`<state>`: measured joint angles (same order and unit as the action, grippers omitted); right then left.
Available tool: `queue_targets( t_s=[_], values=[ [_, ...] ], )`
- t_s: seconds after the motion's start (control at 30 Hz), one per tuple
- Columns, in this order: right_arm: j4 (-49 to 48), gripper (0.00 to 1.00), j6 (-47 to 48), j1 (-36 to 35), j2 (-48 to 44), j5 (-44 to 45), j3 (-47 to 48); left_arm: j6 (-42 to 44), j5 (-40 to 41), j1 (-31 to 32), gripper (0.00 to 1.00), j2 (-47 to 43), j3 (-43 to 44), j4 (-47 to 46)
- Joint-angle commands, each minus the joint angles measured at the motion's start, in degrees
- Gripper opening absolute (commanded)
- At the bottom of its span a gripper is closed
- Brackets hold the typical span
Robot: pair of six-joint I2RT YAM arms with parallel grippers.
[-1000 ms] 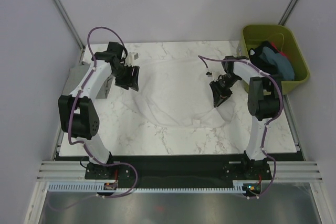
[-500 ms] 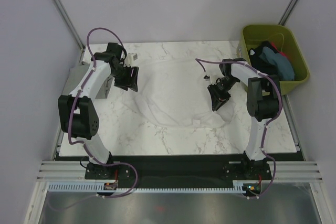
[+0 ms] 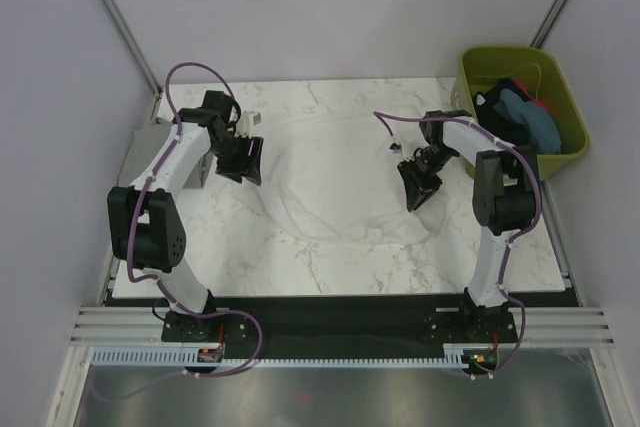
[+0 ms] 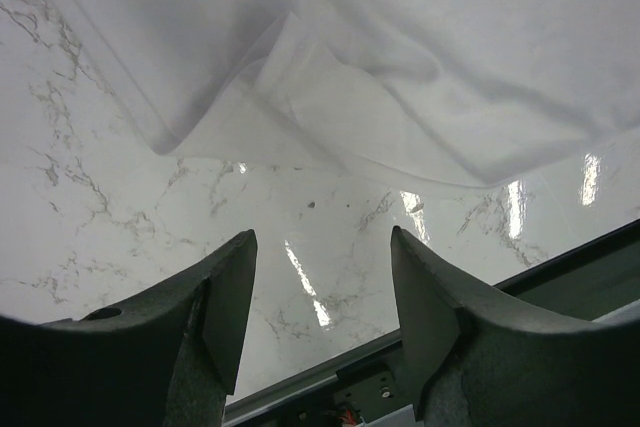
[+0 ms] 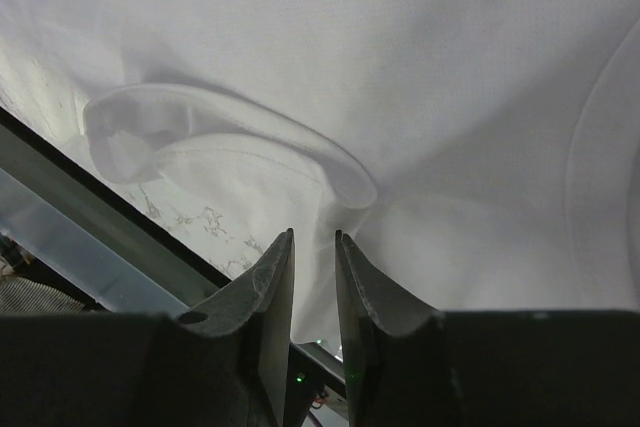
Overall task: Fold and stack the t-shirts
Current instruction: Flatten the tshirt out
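- White-veined marble table fills the overhead view, with pale walls around it and the two arm bases at its near edge.
- From above, the white t-shirt lies spread and rumpled across the middle of the table, between the two claws.
- Only the overhead view shows the olive-green bin, which stands at the table's far right corner. It holds a blue-teal shirt and a dark shirt, bunched together.
- The overhead view places the left gripper at the white shirt's left edge and the right gripper over its right part, but it is too coarse to show their jaws.
- The left wrist view settles the left claw. Its fingers stand wide apart over bare marble with nothing between them. A folded-over edge of the white shirt lies just beyond the tips.
- That view also shows a dark rail along the table's edge.
- The right wrist view shows the right claw's fingers drawn close together, with a thin slit left between them. White cloth lies beneath, and nothing is seen clamped.
- A curled, hemmed fold of the shirt lies just ahead of those tips, and a strip of marble shows beside it.
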<state>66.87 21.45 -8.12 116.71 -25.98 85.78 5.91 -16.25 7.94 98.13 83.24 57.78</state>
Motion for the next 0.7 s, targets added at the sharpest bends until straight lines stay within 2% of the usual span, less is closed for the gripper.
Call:
queue_targets(
  t_s=[0.0, 0.3, 0.4, 0.43, 0.53, 0.67],
  values=[
    [0.54, 0.31, 1.14, -0.23, -3.24, 0.58, -0.7, 0.06, 0.61, -0.12, 0.64, -3.29, -0.97, 0.05],
    [-0.08, 0.3, 0.43, -0.23, -0.87, -0.92, -1.49, -0.46, 0.52, -0.12, 0.65, -3.47, -0.36, -0.04],
    [-0.25, 0.17, 0.52, -0.23, -0.6, -1.27, -0.35, -0.46, 0.78, -0.21, 0.65, -4.08, -1.06, 0.14],
    [-0.16, 0.1, 0.43, -0.14, -0.95, -1.18, 0.35, -0.46, 0.78, -0.65, 0.65, -4.34, -1.93, 0.14],
    [-0.07, 0.0, 0.61, -0.23, -1.92, -1.01, 1.23, -0.46, 0.78, -1.79, 0.65, -4.61, -3.78, 0.14],
    [-0.25, 0.0, 0.78, -0.32, -5.69, -0.92, 1.67, -0.46, 0.78, -2.32, 0.65, -1.98, -5.37, 0.14]
  ],
)
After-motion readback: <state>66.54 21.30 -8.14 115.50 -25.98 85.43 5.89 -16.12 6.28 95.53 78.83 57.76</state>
